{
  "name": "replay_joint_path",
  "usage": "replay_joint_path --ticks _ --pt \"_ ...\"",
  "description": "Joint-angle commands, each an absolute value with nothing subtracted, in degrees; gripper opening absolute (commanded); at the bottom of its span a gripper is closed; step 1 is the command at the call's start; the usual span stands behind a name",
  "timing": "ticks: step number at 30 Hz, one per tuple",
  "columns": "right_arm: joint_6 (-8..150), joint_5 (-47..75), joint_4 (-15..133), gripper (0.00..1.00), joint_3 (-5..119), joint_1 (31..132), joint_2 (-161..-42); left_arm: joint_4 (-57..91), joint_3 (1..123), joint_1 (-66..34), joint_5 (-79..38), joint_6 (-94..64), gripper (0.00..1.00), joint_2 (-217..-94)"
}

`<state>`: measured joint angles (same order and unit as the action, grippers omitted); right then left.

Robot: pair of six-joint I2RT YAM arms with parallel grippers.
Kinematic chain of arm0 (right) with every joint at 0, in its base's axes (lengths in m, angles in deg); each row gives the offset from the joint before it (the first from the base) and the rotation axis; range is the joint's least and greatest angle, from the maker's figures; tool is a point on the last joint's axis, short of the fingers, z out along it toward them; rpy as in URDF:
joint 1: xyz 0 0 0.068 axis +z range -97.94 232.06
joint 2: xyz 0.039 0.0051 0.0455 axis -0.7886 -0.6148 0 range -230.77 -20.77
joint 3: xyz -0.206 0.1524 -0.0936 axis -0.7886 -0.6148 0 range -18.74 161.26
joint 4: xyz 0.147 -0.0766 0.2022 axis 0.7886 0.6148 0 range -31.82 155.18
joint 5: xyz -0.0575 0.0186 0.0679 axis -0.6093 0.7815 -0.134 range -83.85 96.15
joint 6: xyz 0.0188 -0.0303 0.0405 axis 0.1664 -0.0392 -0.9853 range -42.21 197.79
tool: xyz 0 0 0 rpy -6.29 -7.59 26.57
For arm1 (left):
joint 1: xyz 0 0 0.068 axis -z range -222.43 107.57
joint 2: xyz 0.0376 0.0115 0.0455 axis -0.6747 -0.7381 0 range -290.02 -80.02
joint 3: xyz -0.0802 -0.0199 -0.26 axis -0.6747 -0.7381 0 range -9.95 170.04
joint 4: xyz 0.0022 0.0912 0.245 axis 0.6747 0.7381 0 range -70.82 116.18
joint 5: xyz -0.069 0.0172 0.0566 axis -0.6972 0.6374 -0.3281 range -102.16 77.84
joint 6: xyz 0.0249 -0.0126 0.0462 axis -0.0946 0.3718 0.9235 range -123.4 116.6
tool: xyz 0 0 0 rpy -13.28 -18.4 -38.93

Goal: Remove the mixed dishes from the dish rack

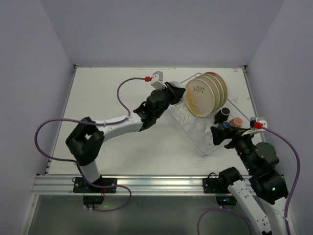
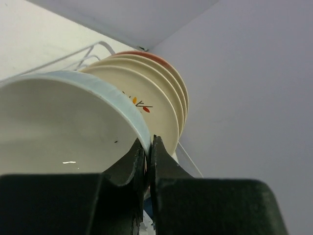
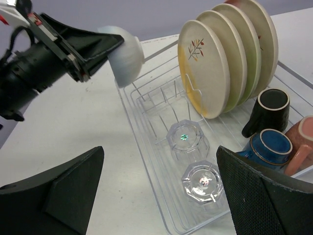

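Left fingers point(image 2: 152, 147) clenched on the rim of the small white bowl point(image 3: 126, 54), one finger inside the lip, one outside. Bowl: cream inside, pale bluish-white outside, tipped on edge with its mouth turned toward the arm. It sits at the 10 o'clock corner of the dish rack point(image 3: 156, 112); whether it touches the wire cannot be told. Rack is clear-white thin wire, rectangular, lying aslant on the counter point(image 1: 146, 152) toward 3 o'clock from its middle in the overhead view. Four round cream plates point(image 3: 210, 68) stand on edge in a row at the rack's 12 o'clock end; the front one has a yellow half and a sprig mark. Two clear glasses point(image 3: 185, 138) rest in the rack's middle. Dark cup point(image 3: 268, 110), blue cup point(image 3: 271, 147) and salmon cup point(image 3: 303, 142) cluster at 3 o'clock. Right fingers point(image 1: 219, 136) spread wide, holding nothing, above the rack's 6 o'clock end.
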<state>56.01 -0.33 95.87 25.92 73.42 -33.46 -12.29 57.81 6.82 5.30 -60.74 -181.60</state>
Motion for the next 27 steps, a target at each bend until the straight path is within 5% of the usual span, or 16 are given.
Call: replay_joint_path --ticks 1,6,11,19,27 --pt "55.8 -0.8 94.5 0.99 26.4 73.4 -32.5 -3.6 65.3 6.9 10.5 -44.8 0.0 -174.0" --pt "56.1 -0.5 94.3 0.99 27.4 73.4 -32.2 14.0 70.7 4.7 16.4 -38.2 0.0 -170.5" --pt "55.5 1.8 92.7 0.99 26.8 73.4 -33.5 39.8 79.8 -7.7 14.5 -38.6 0.0 -173.0" --pt "56.0 4.4 93.4 0.99 25.8 73.4 -34.6 62.5 100.6 -31.3 3.4 -33.9 0.0 -190.7" --pt "56.2 7.2 94.3 0.99 27.3 73.4 -33.5 78.1 129.2 -38.2 2.5 -28.2 0.0 -214.1"
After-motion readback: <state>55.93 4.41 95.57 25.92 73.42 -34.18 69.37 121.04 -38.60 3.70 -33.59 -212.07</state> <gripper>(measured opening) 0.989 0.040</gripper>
